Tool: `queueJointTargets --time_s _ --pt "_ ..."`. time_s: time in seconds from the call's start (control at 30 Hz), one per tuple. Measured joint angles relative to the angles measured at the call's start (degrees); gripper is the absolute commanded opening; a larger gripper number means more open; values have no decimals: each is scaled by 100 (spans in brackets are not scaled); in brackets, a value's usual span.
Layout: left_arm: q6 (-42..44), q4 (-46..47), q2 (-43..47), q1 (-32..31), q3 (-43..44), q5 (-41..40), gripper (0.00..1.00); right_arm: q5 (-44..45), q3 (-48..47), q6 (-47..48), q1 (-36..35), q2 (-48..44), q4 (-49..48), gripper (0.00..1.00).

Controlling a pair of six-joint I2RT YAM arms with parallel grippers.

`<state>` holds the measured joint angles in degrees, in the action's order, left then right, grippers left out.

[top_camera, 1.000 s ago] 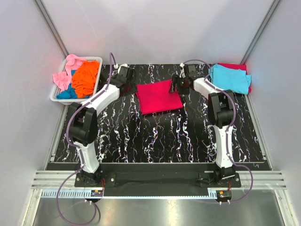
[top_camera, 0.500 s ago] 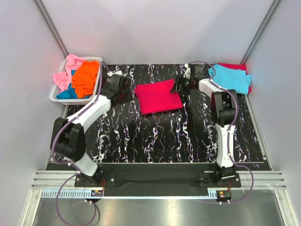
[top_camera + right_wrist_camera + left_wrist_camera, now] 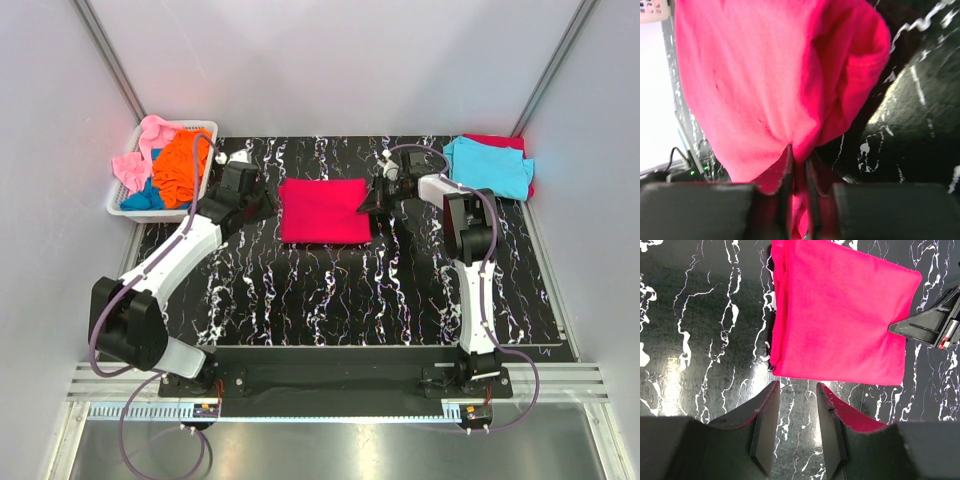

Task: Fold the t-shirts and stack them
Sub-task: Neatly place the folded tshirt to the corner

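Note:
A folded crimson-red t-shirt (image 3: 322,210) (image 3: 840,315) (image 3: 765,75) lies flat on the black marbled table (image 3: 330,290). My right gripper (image 3: 368,203) (image 3: 799,152) sits at the shirt's right edge and is shut on a pinch of its cloth. In the left wrist view its dark fingers (image 3: 925,325) touch that edge. My left gripper (image 3: 262,205) (image 3: 797,385) hovers just off the shirt's left edge, open with only table between its fingers. A folded cyan t-shirt (image 3: 490,165) rests on a red one (image 3: 497,141) at the back right.
A white slotted basket (image 3: 125,207) at the back left holds crumpled orange (image 3: 180,165), pink (image 3: 140,150) and blue (image 3: 140,197) t-shirts. Grey walls close in the table on three sides.
The right gripper has shut on the red shirt's right edge. The shirt has shifted left and squared up. The left arm has swung toward the near left, its gripper staying by the shirt's left edge.

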<state>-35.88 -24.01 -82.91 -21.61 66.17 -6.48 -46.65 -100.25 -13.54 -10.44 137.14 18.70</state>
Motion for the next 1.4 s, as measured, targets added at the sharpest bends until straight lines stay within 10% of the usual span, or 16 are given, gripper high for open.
queueJointTargets --time_s 0.07,0.43,1.4 --pt "-4 -46 61 0 -28 -2 40 -149 0 28 0 44 35 0" --pt "-4 -201 730 0 -317 -7 41 33 28 39 -17 -42 186 0" --pt "4 -509 1032 0 -667 -83 42 5969 -2848 1694 892 -855 2127 0"
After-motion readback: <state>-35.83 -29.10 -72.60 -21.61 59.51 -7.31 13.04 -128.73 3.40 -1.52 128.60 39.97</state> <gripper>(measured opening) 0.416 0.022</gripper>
